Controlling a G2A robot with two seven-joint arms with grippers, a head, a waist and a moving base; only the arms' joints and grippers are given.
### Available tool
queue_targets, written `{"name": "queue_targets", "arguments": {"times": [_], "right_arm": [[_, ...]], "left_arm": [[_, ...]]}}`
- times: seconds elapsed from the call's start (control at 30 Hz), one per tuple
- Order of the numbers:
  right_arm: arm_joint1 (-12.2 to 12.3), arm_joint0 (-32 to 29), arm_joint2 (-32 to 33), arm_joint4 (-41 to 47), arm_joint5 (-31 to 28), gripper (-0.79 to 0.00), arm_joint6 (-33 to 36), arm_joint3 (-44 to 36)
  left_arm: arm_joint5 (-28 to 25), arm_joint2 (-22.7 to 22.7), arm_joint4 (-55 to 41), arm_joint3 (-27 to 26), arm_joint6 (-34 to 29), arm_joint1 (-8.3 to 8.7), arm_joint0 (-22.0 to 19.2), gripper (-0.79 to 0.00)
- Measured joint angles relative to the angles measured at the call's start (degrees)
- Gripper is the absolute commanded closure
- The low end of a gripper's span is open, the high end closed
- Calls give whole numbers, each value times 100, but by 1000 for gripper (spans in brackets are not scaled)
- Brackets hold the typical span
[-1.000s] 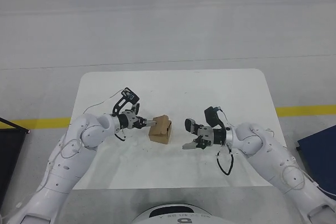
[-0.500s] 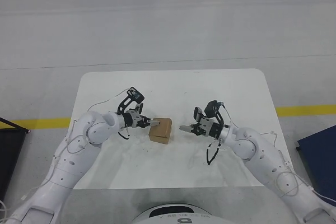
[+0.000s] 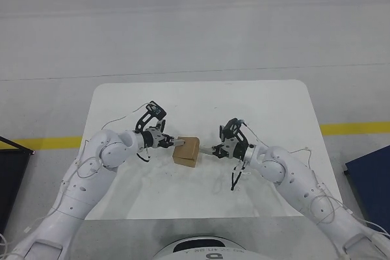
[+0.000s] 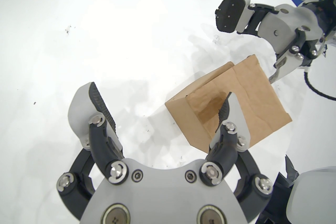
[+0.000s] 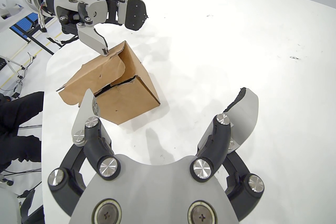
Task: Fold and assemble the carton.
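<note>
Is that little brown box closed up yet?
Nearly shut: the carton is box-shaped with flaps folded over, but a dark gap shows between them.

Bright even light, soft faint shadows

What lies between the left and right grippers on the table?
The carton sits between the left gripper and the right gripper, one at each side of it, both with jaws open; the top view shows this.

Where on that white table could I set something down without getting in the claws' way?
The far strip of the table, beyond the carton, is bare, as is the strip along its near edge. The middle is crowded: the left claw and right claw, both open, flank the carton closely.
</note>
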Motion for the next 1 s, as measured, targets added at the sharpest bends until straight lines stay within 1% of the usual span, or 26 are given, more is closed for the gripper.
{"name": "queue_targets", "arguments": {"times": [0.17, 0.43, 1.0], "right_arm": [[-42, 3, -44, -92, 20, -785, 30, -41], [-112, 89, -97, -89, -208, -785, 104, 50], [-275, 211, -226, -192, -65, -785, 291, 153]], "left_arm": [[5, -7, -3, -12, 14, 5, 10, -785], [45, -8, -49, -32, -43, 12, 12, -785], [71, 78, -117, -13, -210, 11, -44, -785]]}}
